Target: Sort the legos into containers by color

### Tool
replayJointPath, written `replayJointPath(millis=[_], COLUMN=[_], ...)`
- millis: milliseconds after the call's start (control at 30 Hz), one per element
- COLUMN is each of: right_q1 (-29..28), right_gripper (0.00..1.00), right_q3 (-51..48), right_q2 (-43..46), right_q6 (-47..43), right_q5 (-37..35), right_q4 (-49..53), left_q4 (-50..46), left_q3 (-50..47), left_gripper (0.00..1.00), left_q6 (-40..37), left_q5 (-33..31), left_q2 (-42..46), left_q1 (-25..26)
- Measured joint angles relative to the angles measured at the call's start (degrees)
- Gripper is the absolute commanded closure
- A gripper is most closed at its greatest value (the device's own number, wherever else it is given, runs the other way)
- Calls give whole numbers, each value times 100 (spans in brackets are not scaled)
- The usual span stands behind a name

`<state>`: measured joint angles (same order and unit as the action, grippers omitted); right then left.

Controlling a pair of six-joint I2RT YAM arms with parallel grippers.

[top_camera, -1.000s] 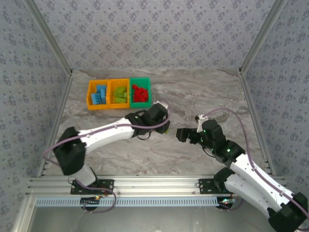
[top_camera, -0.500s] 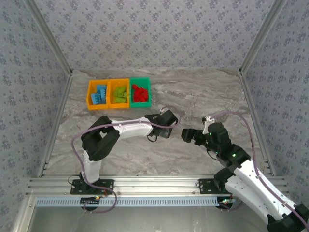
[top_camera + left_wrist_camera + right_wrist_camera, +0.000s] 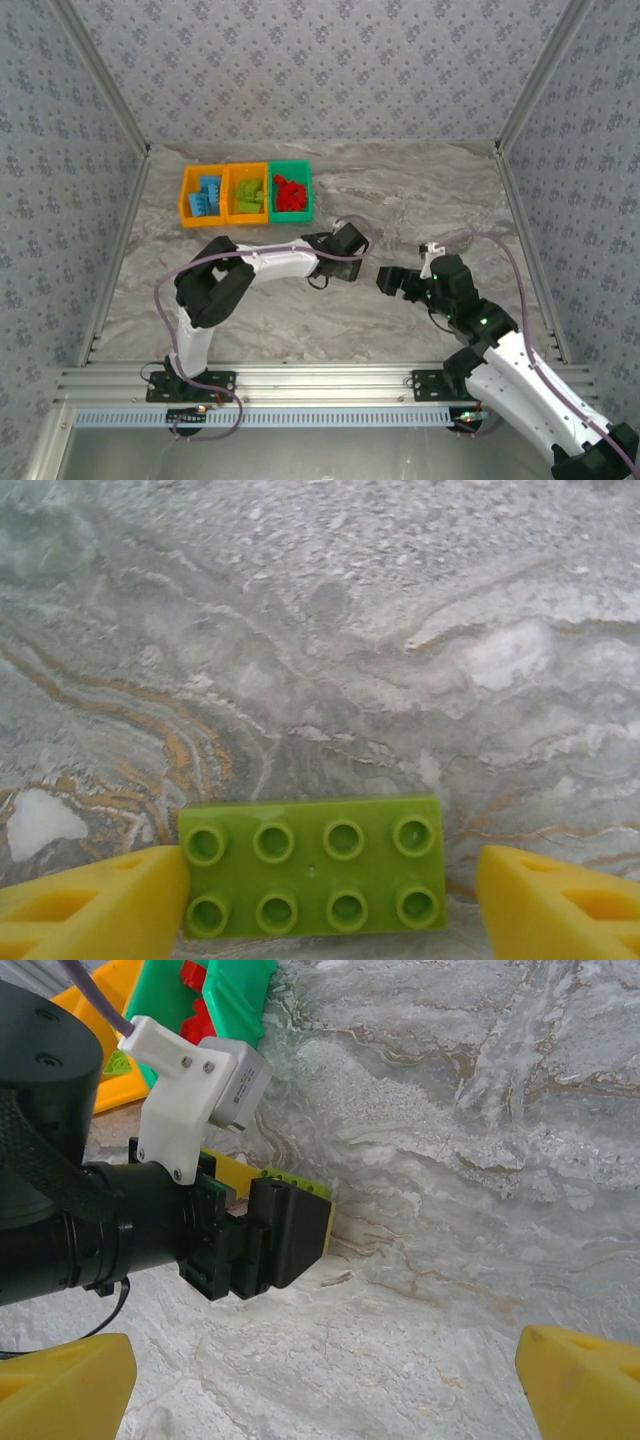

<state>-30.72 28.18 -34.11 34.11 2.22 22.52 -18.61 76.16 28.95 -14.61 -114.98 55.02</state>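
The left gripper (image 3: 330, 885) hasn't closed yet at this point: jaws spread, with the lime brick (image 3: 312, 865) lying flat on the table (image 3: 330, 600) between them, studs up. One yellow finger (image 3: 100, 905) sits right up against the brick's short end. The other has a clear gap on its side, so nothing's getting squeezed. From overhead that spot is about the middle of the table, closer to the near edge than the bins are. The gripper itself covers the brick in that view.

The right gripper (image 3: 320, 1390) is spread wide with nothing in it, just beside the left one and pointing at it. Its wrist camera catches a sliver of the lime brick poking out under the left gripper's black body.

The bins (image 3: 212, 221) sit joined in a row toward the far left corner of the table: an orange one with blue legos (image 3: 205, 195), an orange one with green legos (image 3: 248, 195), and a green one with red legos (image 3: 290, 193).
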Motion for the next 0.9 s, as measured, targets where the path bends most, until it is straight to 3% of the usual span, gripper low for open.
replayJointPath(millis=[367,700,767,900], right_q1=[11,11,11,11], right_gripper=[0,0,0,0], right_q3=[-20,-52,-85,-105], right_q2=[0,0,-2,-4], right_q6=[26,68,68,68], right_q5=[17,57,59,61], right_q4=[0,-31,-44,-44], left_q4=[63,-212,-203,-120], left_q3=[9,170,170,170], left_gripper=[24,22,26,44], left_q6=[13,26,26,20], left_q5=[-46,-424,-402,-304], left_q2=[-37,-236,-236,-243], left_q1=[0,48,48,68])
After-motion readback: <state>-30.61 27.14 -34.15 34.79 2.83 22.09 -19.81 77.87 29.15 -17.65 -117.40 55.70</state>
